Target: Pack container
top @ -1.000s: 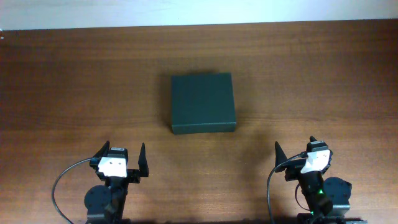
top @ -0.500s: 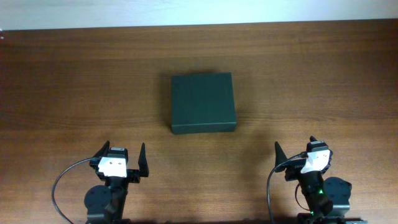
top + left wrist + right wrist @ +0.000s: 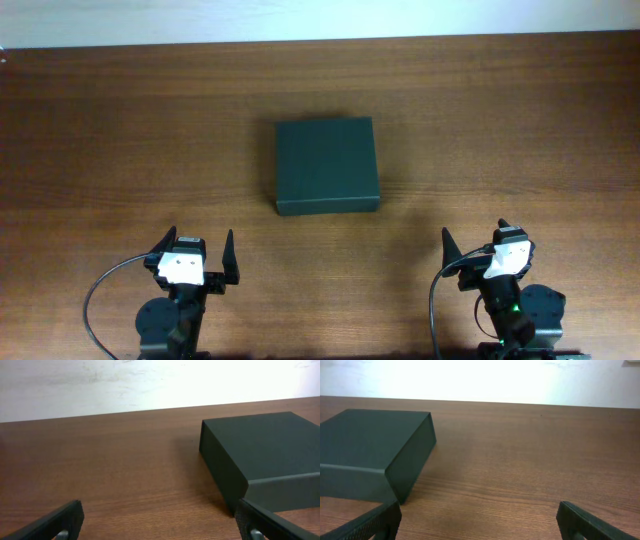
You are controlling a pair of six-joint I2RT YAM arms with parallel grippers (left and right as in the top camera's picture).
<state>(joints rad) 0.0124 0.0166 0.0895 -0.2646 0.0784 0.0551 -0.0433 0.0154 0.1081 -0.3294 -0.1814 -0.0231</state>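
Note:
The container (image 3: 326, 165) is a dark green-black square box, shut, lying flat in the middle of the wooden table. It also shows at the right of the left wrist view (image 3: 262, 452) and at the left of the right wrist view (image 3: 372, 452). My left gripper (image 3: 200, 246) is open and empty near the front edge, left of and nearer than the box. In its own view the left gripper (image 3: 160, 517) spans bare wood. My right gripper (image 3: 474, 240) is open and empty at the front right. In its own view the right gripper (image 3: 477, 520) holds nothing.
The brown wooden table (image 3: 120, 130) runs back to a pale wall (image 3: 320, 18) along its far edge. Black cables (image 3: 100, 300) loop beside each arm base at the front.

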